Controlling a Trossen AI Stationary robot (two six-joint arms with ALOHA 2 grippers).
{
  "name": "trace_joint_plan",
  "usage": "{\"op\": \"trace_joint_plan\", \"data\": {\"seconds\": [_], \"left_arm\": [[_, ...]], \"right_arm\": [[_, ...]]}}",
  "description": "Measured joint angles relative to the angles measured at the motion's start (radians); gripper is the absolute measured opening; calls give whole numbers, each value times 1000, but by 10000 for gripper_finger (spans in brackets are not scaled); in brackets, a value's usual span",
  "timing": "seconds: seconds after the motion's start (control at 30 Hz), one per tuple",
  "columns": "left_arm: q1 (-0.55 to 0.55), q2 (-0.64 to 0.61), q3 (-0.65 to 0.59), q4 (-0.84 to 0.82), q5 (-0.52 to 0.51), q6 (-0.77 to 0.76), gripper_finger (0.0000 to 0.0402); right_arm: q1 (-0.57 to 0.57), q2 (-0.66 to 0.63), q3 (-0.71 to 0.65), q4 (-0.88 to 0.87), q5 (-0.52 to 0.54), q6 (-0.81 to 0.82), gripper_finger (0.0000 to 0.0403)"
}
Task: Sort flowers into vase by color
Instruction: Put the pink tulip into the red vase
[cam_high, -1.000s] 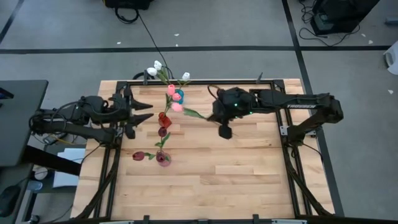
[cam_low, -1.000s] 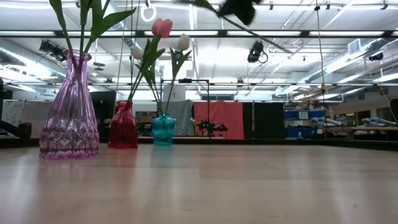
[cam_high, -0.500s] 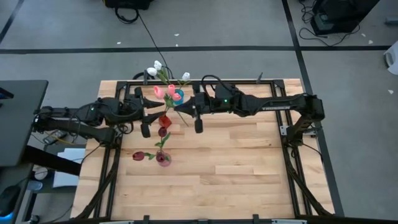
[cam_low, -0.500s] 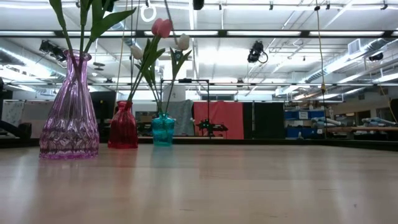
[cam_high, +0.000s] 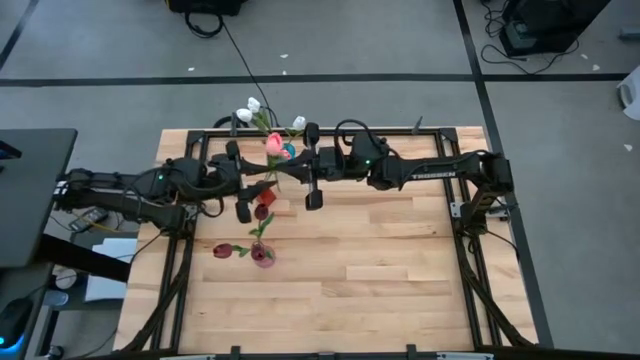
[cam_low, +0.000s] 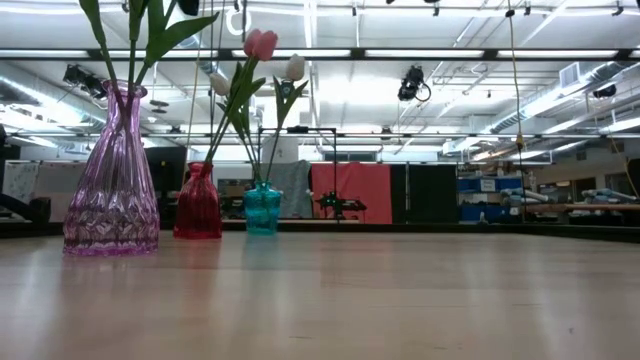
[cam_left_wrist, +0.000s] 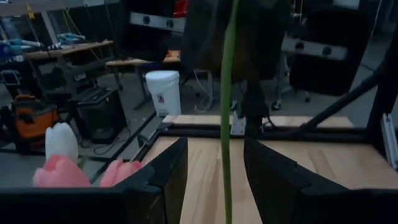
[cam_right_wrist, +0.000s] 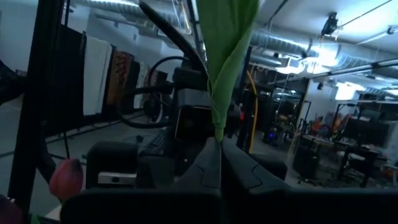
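Wooden tabletop (cam_high: 400, 270), purple vase (cam_low: 111, 175) nearest the low camera. Behind it sits the red vase (cam_low: 197, 203), then the teal vase (cam_low: 262, 209). Above the red vase, both arms have closed in since a second ago. Right gripper (cam_high: 312, 167) is clamped on a pink tulip's (cam_high: 273, 141) stem; left gripper (cam_high: 240, 180) has jaws apart around that stem (cam_left_wrist: 226, 118). Looks like a handoff before it gets vased.

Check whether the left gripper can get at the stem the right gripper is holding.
Probably yes: the stem stands in the gap between the left gripper's open fingers, nothing between them, while the right gripper is shut on it.
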Motion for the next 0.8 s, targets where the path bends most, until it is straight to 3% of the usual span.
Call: {"op": "trace_joint_plan", "data": {"seconds": [0.3, 0.63, 0.8], "left_arm": [[2, 18, 0, 61, -28, 21, 150], [2, 18, 0, 114, 3, 48, 15], [2, 11, 0, 66, 10, 38, 4]], "right_arm": [[0, 2, 0, 17, -1, -3, 5], [0, 1, 0, 18, -5, -4, 9], [0, 0, 0, -32, -13, 4, 33]]}}
